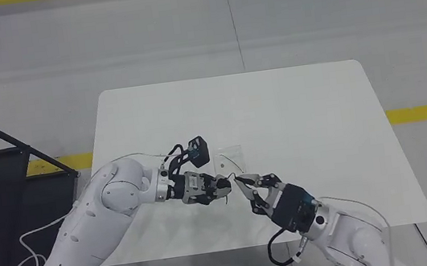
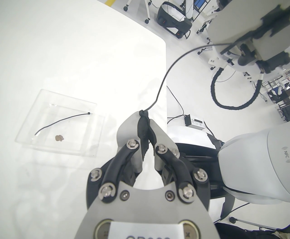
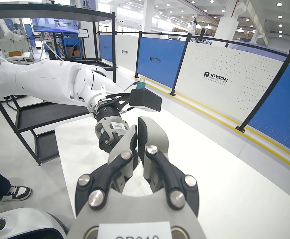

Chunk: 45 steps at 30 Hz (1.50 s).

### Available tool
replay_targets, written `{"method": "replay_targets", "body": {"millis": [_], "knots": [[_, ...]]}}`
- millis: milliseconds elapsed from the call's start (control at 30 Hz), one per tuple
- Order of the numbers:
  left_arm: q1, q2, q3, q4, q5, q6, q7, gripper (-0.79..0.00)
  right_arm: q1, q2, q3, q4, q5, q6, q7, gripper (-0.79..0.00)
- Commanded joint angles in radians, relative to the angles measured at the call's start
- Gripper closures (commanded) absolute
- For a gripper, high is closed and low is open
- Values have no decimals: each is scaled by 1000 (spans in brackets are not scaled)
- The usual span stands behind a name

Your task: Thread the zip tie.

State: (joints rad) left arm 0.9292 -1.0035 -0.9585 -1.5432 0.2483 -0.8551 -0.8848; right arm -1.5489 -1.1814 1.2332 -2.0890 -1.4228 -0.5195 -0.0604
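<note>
A black zip tie [image 2: 165, 74] arcs through the air between my two grippers, above the near part of the white table [image 1: 300, 113]. My left gripper [image 2: 143, 114] is shut on the tie's head end. The tail runs up to my right gripper [image 2: 228, 45], which looks blurred in the left wrist view and pinches the tail there. In the right wrist view the right gripper [image 3: 137, 130] has its pads pressed together, just in front of the left gripper [image 3: 111, 135]; the tie itself is too thin to make out there. From above, both grippers [image 1: 224, 185] [image 1: 245, 189] meet tip to tip.
A clear plastic tray [image 2: 29, 135] lies on the table beside the left gripper, holding a second black zip tie [image 2: 61, 120] and a small brown scrap [image 2: 59, 137]. The tray [image 1: 236, 150] sits just beyond the grippers. A black rack [image 3: 29, 126] stands off the table's side.
</note>
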Motion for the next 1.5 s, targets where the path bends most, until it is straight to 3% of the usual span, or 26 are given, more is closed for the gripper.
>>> {"method": "replay_targets", "body": {"millis": [0, 1133, 1467], "knots": [[0, 1, 1, 2, -1, -1, 4, 0, 2, 1, -4, 0, -3, -3, 7, 0], [-10, 15, 17, 5, -2, 6, 34, 0, 53, 16, -37, 8, 7, -105, 89, 0], [-1, 19, 4, 0, 10, 9, 81, 0, 84, 18, -53, 21, 46, -124, 165, 0]]}}
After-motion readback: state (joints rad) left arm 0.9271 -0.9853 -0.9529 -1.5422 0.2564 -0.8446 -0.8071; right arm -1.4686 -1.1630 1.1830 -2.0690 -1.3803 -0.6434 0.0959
